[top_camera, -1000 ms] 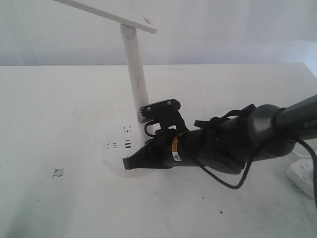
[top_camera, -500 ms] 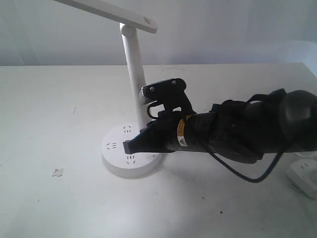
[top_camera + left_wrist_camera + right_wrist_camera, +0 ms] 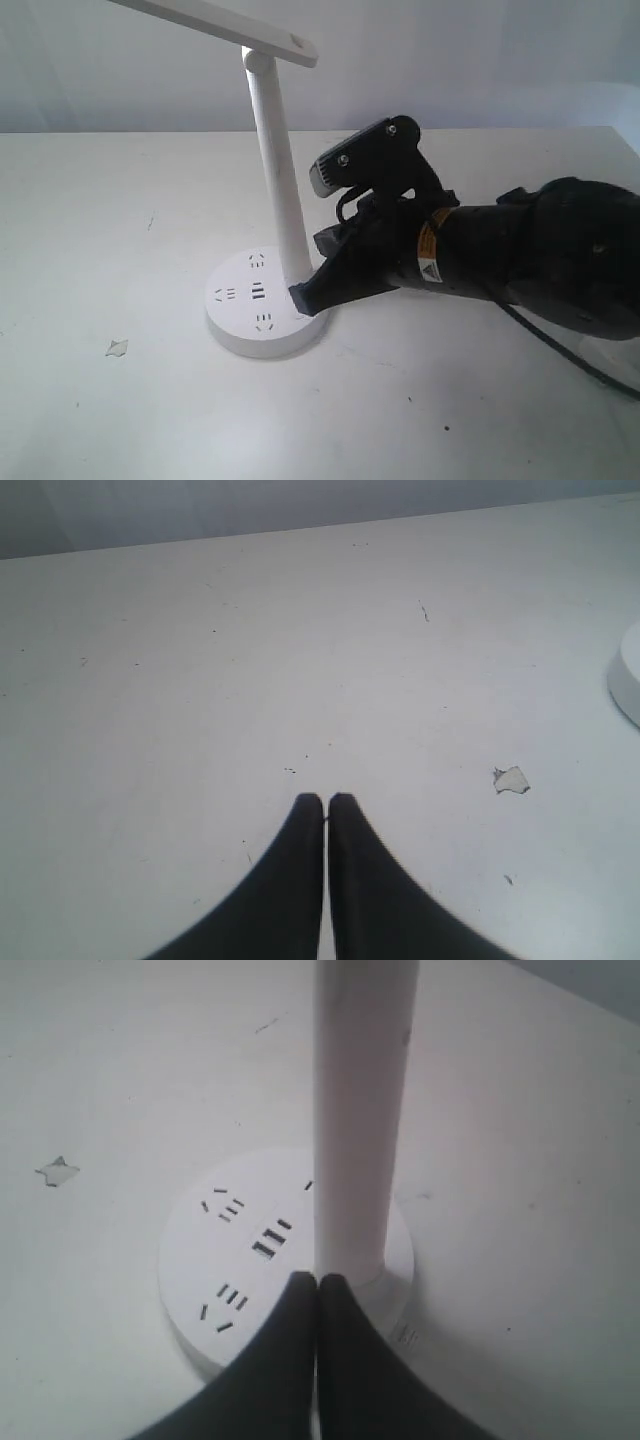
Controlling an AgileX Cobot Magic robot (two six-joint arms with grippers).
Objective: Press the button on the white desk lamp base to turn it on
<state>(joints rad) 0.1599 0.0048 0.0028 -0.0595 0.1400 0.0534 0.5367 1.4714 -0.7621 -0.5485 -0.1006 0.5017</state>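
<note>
The white desk lamp base [image 3: 248,344] lies left of centre on the table, its thin stem [image 3: 279,180] rising to the tilted lamp head [image 3: 225,24]. My right gripper [image 3: 300,297] is shut, with its tips in the air, well above the table, in front of the foot of the stem. The right wrist view shows the same: the right gripper [image 3: 318,1281] raised above the base [image 3: 193,1256], right in front of the stem [image 3: 362,1110]. No button shows in any view. My left gripper [image 3: 326,800] is shut and empty over bare table, with the base's edge [image 3: 630,680] far off to one side.
A small torn scrap [image 3: 117,347] lies on the table left of the base, seen as the scrap [image 3: 511,779] in the left wrist view too. Dark sockets and USB slots [image 3: 268,1240] cover the base's top. The right arm's black cable trails at the right.
The right gripper's tips went from the base's front-left edge up over the disc, then right and up, clear of the base. The wrist has risen and tilted tip-down.
</note>
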